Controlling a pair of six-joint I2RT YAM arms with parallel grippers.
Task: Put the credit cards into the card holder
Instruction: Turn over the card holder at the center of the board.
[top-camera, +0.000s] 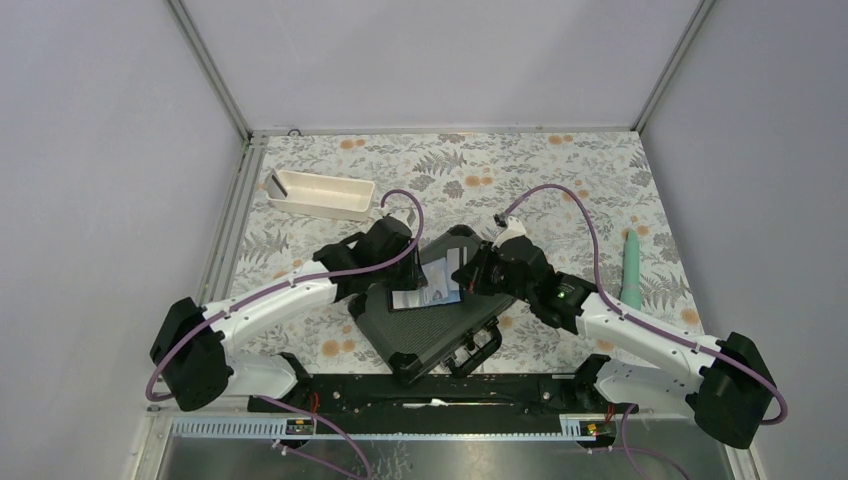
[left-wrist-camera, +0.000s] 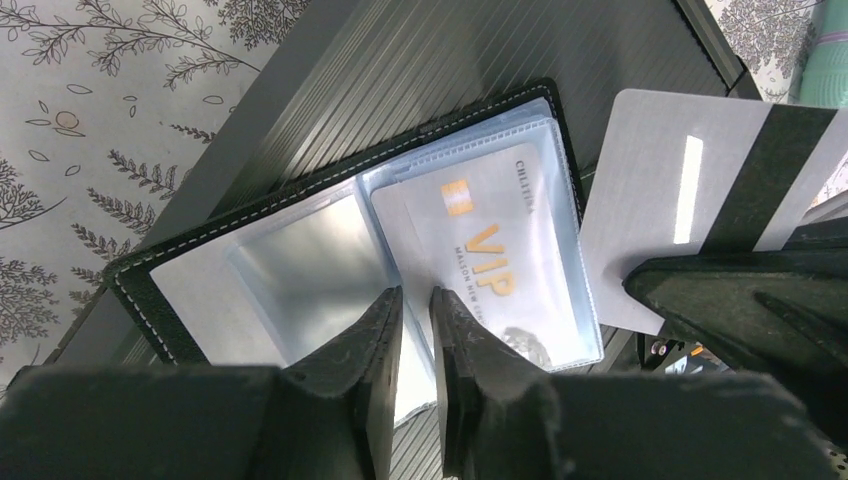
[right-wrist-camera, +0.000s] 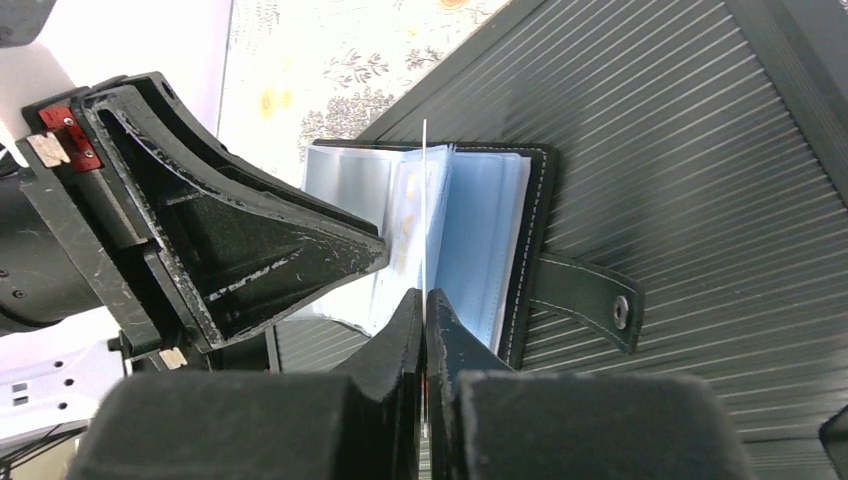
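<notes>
The right gripper (right-wrist-camera: 424, 300) pinches a thin white credit card (right-wrist-camera: 424, 200) between its closed fingers, so the card shows edge-on as a fine upright line. Beyond it the card holder (right-wrist-camera: 505, 215) lies open on the ribbed black hard case (right-wrist-camera: 690, 150), its pale blue sleeves fanned and its snap tab (right-wrist-camera: 585, 298) sticking out to the right. The card's far edge stands over the sleeves, still clear of them. The left gripper (right-wrist-camera: 360, 255) reaches in from the left, its tip at the sleeves.

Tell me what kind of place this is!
Probably a robot test booth, not a home: plain grey walls in a metal frame, and two robot arms bolted to a flowery table.
</notes>
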